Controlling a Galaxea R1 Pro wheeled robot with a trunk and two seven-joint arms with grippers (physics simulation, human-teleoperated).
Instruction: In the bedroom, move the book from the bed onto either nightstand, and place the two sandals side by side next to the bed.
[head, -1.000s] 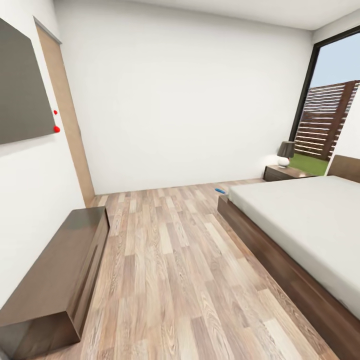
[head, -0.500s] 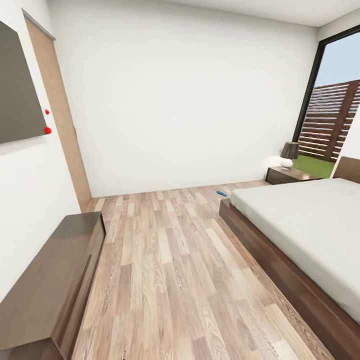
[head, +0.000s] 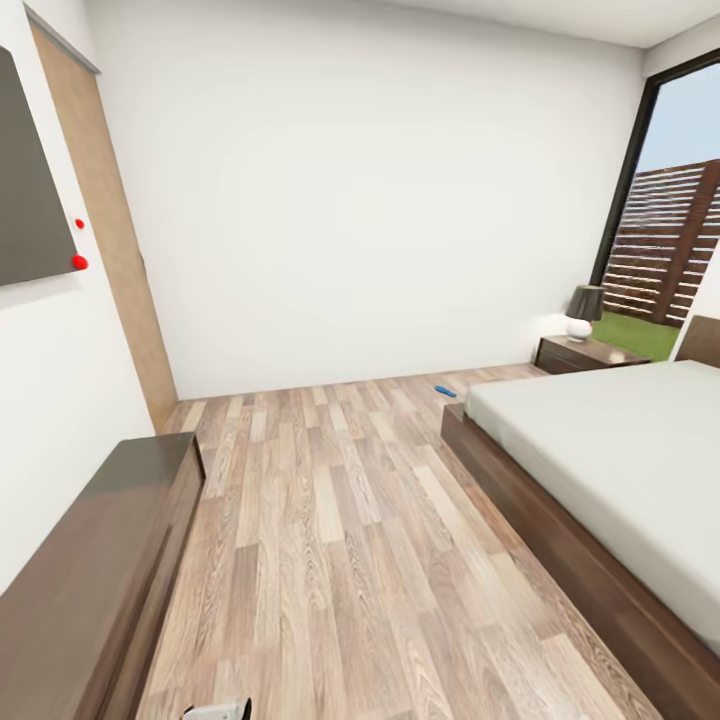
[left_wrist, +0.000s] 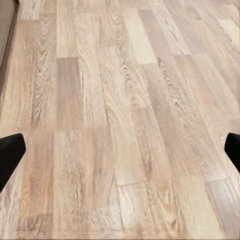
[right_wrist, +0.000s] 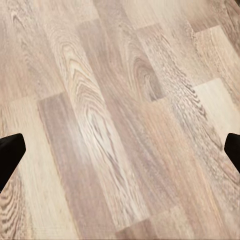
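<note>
Sandal (head: 445, 391) on floor (head: 330, 520) off bed (head: 600, 450) corner; nightstand (head: 585, 353) bears lamp (head: 583, 312)

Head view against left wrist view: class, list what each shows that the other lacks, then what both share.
Head view: the bed with its pale mattress, a nightstand carrying a lamp, one blue sandal on the floor by the bed's far corner, white walls and the window.

Left wrist view: the left end effector, its dark fingertips wide apart, open, with nothing between them.

Shared: the light wood-plank floor and the long low bench cabinet.
</note>
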